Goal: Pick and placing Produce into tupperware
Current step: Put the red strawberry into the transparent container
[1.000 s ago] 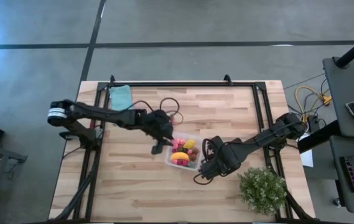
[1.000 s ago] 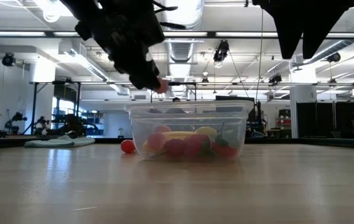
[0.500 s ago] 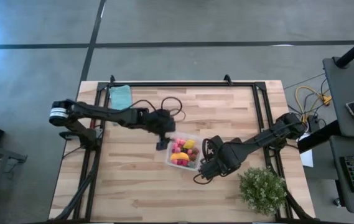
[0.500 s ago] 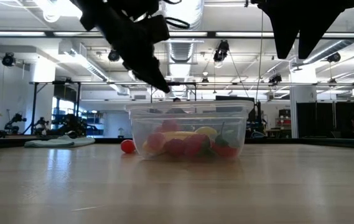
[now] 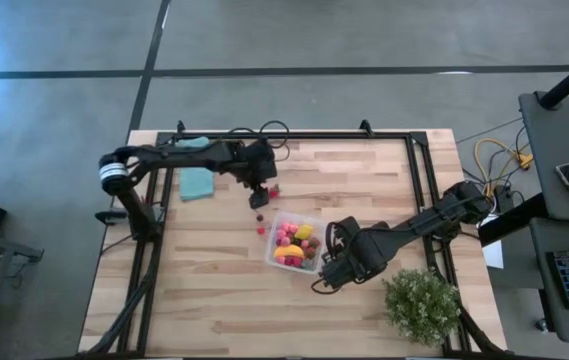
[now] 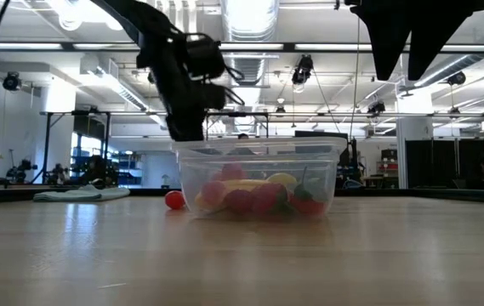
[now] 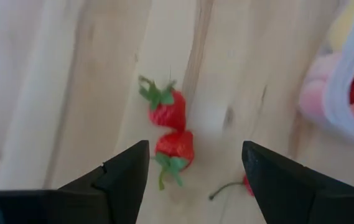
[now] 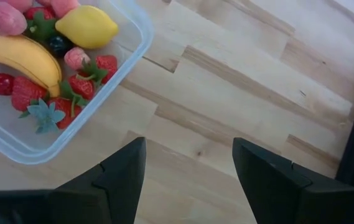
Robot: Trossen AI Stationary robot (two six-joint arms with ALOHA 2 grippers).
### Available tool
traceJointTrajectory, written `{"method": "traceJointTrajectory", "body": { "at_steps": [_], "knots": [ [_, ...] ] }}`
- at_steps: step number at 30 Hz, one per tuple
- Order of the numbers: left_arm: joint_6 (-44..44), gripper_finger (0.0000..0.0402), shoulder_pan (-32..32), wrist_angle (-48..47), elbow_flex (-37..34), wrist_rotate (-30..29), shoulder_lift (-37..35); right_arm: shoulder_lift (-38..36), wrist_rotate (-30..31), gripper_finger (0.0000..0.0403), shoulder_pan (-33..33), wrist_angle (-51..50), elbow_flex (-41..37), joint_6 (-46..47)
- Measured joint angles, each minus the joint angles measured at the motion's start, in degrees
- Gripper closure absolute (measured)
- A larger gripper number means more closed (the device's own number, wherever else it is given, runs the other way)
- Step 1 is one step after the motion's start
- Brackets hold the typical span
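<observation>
Hovering with its fingers spread and empty, the left gripper (image 7: 192,180) hangs over two strawberries (image 7: 172,130) lying loose on the bench (image 5: 364,180). In the left wrist view we see the pair lying touching, end to end, in the gap between the two fingers, so they sit almost straight ahead of the gripper and below it. Their shared long axis runs roughly along the direction the fingers point, not across the gap. A further small red piece with a stem (image 7: 246,184) lies just beside them, nearer the tub (image 5: 296,244).

From above, the left gripper (image 5: 258,189) stands just off the tub's far-left corner, with the loose red pieces (image 5: 261,218) between it and the tub. The tub already holds a banana (image 8: 24,55), a lemon (image 8: 86,26), more strawberries and pink pieces.

The right gripper (image 8: 189,168) waits at the tub's other side, its fingers parted and empty, with the tub's near corner ahead of it.

We judge the left arm far nearer the loose strawberries; a straight drop and a close should take one. The risk: the two berries touch, so the fingers may nudge or catch both.
</observation>
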Motion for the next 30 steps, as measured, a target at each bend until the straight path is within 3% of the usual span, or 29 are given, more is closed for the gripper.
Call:
{"method": "traceJointTrajectory", "body": {
  "at_steps": [11, 30],
  "knots": [
    [4.8, 0.0159, -0.4, 6.7, -0.8, -0.1, 6.4, 0.0, 0.0, 0.017, 0.0, -0.1, 0.0, 1.7],
    [14.4, 0.0159, -0.5, 12.8, -1.1, -1.0, 8.4, 0.0, 0.2, 0.017, 0.0, -0.2, -0.3, 4.0]
  ]
}}
